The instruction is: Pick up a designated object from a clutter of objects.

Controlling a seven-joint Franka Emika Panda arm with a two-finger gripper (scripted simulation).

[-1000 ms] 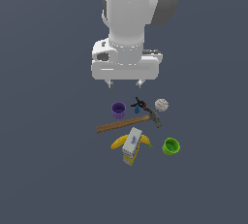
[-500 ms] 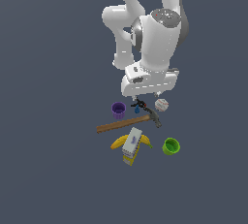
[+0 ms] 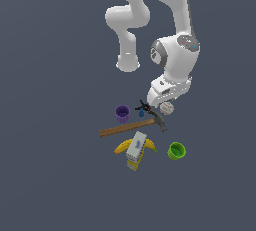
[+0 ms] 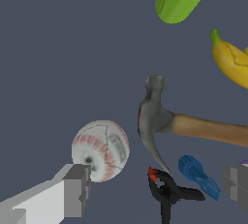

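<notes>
The designated object, a white baseball (image 3: 166,108) with red stitching, lies on the floor at the exterior view's right end of the clutter of objects. My gripper (image 3: 159,103) hangs low just above it and the small black-and-red clamp (image 3: 144,110). In the wrist view the gripper (image 4: 155,189) is open and holds nothing. The baseball (image 4: 100,150) sits close beside one of the fingers (image 4: 75,190). The clamp (image 4: 181,184) lies in the gap between the two fingers.
A wooden-handled hammer (image 3: 131,127) lies just in front of the ball, its steel head (image 4: 152,119) near it. Around them are a purple cup (image 3: 122,113), a green cup (image 3: 176,151), a yellow banana (image 3: 123,147) and a white-grey box (image 3: 136,151).
The hand has swung from above the purple cup toward the exterior view's right and dropped low, close over the baseball. The objects have not moved.
</notes>
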